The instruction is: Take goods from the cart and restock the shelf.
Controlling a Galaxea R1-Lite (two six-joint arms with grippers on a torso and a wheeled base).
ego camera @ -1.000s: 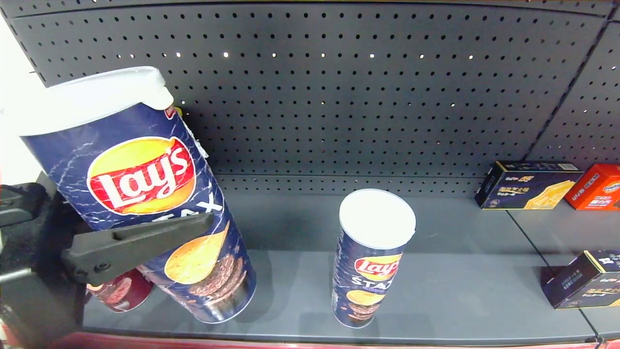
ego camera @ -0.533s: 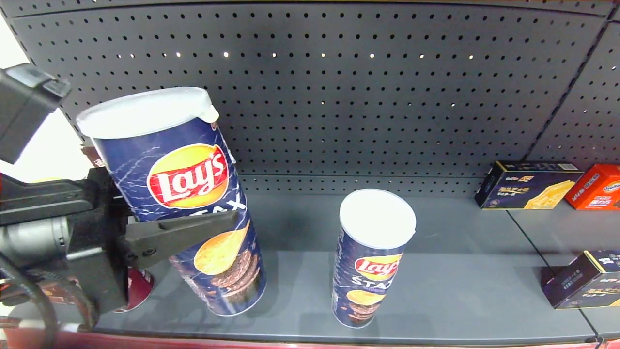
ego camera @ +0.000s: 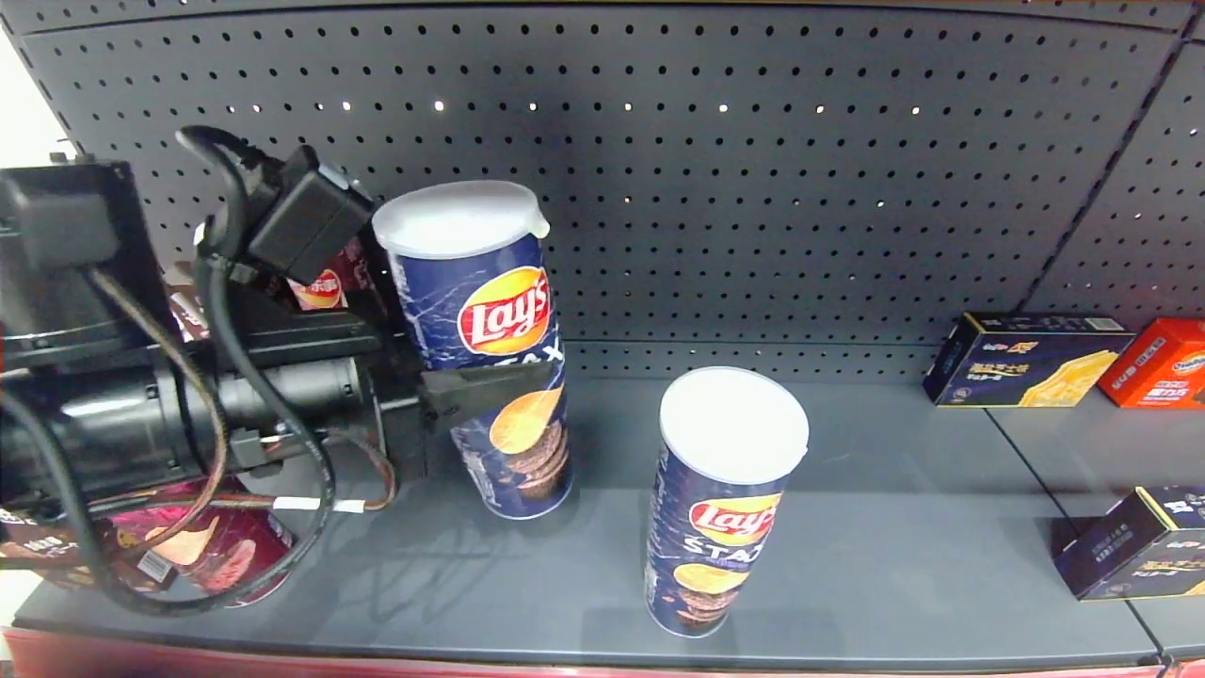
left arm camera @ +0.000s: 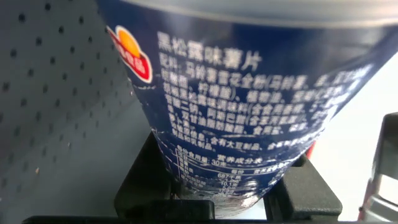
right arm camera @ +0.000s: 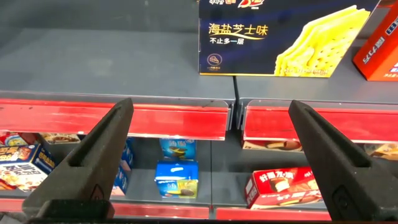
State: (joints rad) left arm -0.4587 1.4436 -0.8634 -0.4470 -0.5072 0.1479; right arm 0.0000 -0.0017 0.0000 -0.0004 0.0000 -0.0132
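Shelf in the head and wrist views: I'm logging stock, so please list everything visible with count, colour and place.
navy chip cans: two, white lids; held can left of middle, free can standing mid-shelf.
maroon chip cans: at least two, far left, partly behind the arm.
navy boxes: two, right end; back box, front box.
orange box: one, back right.
shelf: one, dark grey, pegboard back.
red price rails: two, on the shelf edges.
lower-shelf packs: several, blue and red, below the rails.
left gripper: black, fingers shut on the held can.
right gripper: black, fingers open, before the rails.
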